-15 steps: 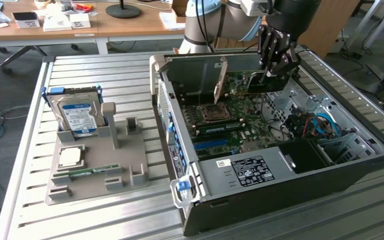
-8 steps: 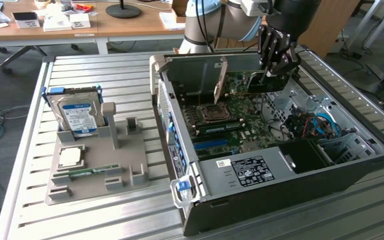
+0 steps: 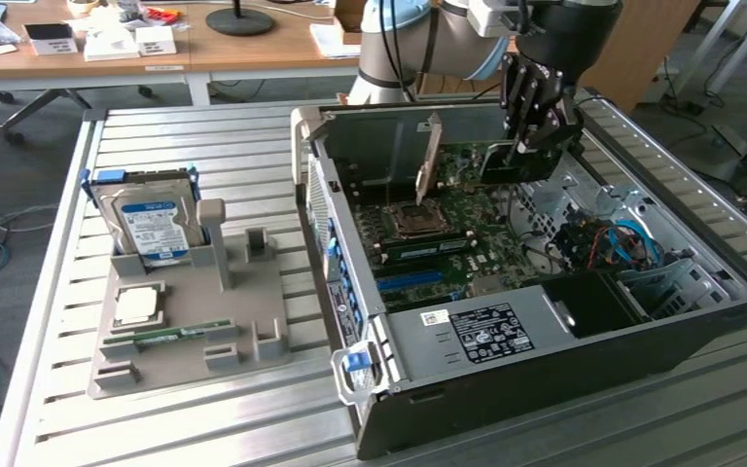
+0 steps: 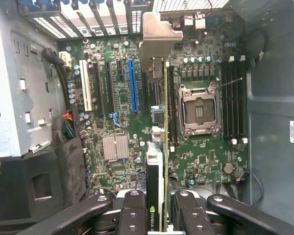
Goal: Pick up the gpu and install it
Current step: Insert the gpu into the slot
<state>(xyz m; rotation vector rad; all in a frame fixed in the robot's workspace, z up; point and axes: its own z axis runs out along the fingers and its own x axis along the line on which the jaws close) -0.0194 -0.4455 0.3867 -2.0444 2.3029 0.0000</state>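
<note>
Fingers (image 4: 135, 213) clamped on gpu (image 4: 156, 166) upper edge. Card upright over motherboard (image 4: 117, 117) slots, bracket (image 4: 159, 34) toward case (image 3: 543, 370) rear. Light, stiff, fragile: grip board edges, spare components.

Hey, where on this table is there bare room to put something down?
Bare table slats lie between the grey holder and the computer case, and beyond the hard drive. Inside the case is crowded: the gpu stands over the motherboard.
</note>
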